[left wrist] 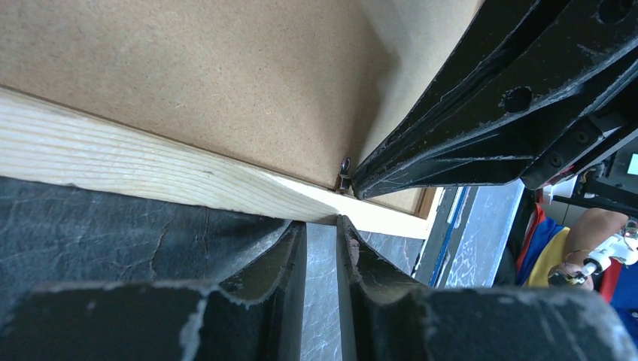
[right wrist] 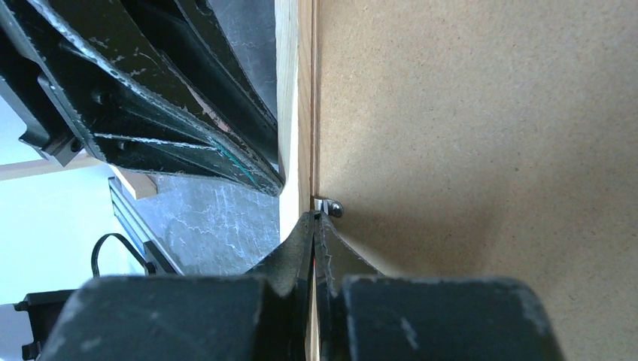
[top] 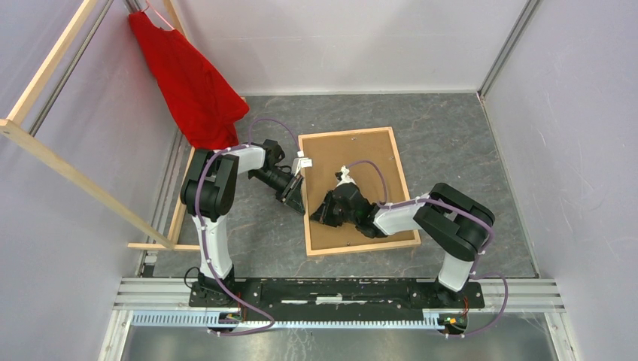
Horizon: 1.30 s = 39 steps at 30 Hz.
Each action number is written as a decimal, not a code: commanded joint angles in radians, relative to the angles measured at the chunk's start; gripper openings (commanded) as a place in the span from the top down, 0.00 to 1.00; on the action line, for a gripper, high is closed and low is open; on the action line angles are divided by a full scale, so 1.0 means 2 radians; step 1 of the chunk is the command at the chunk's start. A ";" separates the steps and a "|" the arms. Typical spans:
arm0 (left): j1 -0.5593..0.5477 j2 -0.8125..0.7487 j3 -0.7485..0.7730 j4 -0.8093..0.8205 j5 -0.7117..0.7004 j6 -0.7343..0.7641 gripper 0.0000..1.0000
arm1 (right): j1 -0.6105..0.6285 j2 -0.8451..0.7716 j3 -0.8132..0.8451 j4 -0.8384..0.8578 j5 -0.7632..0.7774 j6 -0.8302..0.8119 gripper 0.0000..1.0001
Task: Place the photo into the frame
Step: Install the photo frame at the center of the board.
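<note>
The frame (top: 346, 133) lies flat on the grey table (top: 459, 150) between the two arms. Its long axis runs from near to far, with the far end turned a little to the left. The brown backing board (top: 365, 162) sits inside it, facing up. You cannot see the photo in any view; if it is already in the frame, it must be under this board, but that is only my judgement. Both tools are at the left long rail, about a third of the way up from its near end. The right gripper (right wrist: 314, 218) has its fingers pressed together, and the tips touch a small metal clip (right wrist: 329, 205) at the seam where the board meets the rail. Whether it pinches the clip or only pushes on it, I cannot tell. The left gripper (left wrist: 322, 226) stands on the outer side of the same rail, with its fingers a narrow gap apart and nothing between them; the tips touch the wood edge. So the clip is directly ahead of the right tips, on the board side, and the right arm is the nearer one. The coming move looks to be about this clip, turned or pushed across the seam, while the left tool braces the rail against sliding to the left.
</note>
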<state>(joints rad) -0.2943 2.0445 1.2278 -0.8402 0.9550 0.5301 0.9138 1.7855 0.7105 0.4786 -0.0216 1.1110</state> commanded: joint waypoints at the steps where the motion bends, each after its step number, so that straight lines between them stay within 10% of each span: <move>1: -0.022 -0.004 0.000 0.039 -0.011 -0.002 0.74 | -0.011 0.004 -0.008 0.112 0.012 -0.001 0.93; 12: 0.025 -0.015 0.072 -0.007 -0.023 0.010 0.66 | -0.074 -0.085 -0.036 0.103 -0.025 -0.067 0.61; 25: 0.052 0.067 0.197 0.078 -0.068 -0.120 0.51 | -0.166 0.143 0.256 -0.010 -0.092 -0.211 0.46; 33: 0.053 0.090 0.194 0.078 -0.070 -0.119 0.64 | -0.175 0.221 0.336 -0.032 -0.121 -0.202 0.52; 39: 0.052 0.093 0.189 0.078 -0.071 -0.119 0.72 | -0.174 0.240 0.353 -0.042 -0.139 -0.198 0.86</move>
<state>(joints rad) -0.1890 2.2124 1.5993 -0.7048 0.8429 0.3077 0.5629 2.2414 1.3777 0.4175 -0.2611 0.7277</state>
